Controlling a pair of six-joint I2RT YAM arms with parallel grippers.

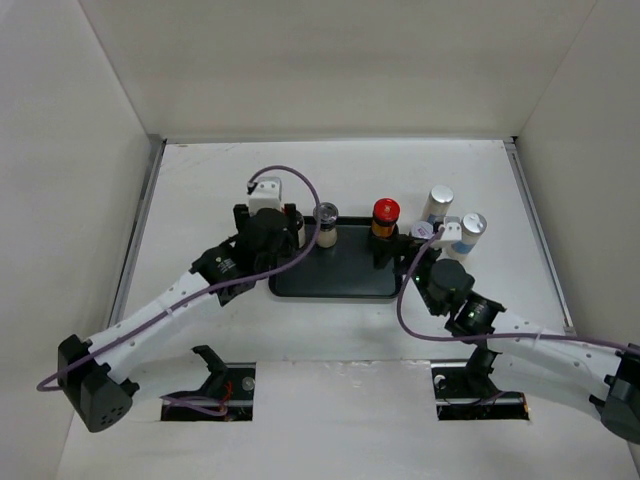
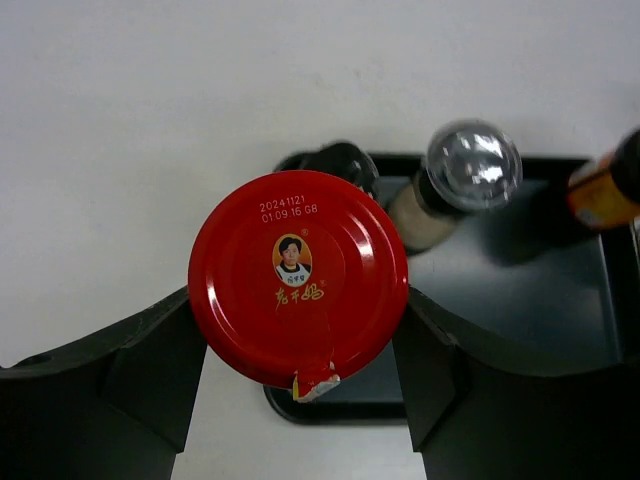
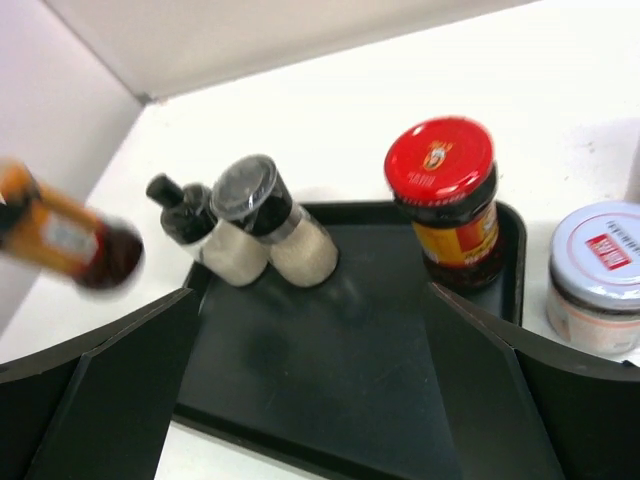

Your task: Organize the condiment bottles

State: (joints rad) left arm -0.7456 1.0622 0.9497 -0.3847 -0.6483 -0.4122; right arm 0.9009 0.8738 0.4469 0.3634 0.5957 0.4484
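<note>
At the left end of the tray [image 1: 335, 275], the left fingers [image 2: 120, 385] are clamped on a red-capped jar [image 2: 298, 290], one pad against each side of its lid. The lid faces the left wrist camera full on, with a small portrait and a printed date on top and a torn bit of seal at its near edge. From the right wrist this jar shows as an orange-brown blur just off the tray's left edge, above the worktop [image 1: 200, 180]; whether it touches anything beneath cannot be told. Two cream jars [image 3: 250, 240] with dark caps stand side by side in the tray's far left corner. A second red-capped jar [image 3: 447, 205] stands upright in the far right corner. Two silver-topped jars [image 1: 437, 203] sit on the worktop just beyond the tray's right end, near each other; a third jar, with a white lid, shows at the right edge of the right wrist view. The right fingers [image 3: 100, 400] are spread wide above the tray's right end, with nothing between them.
</note>
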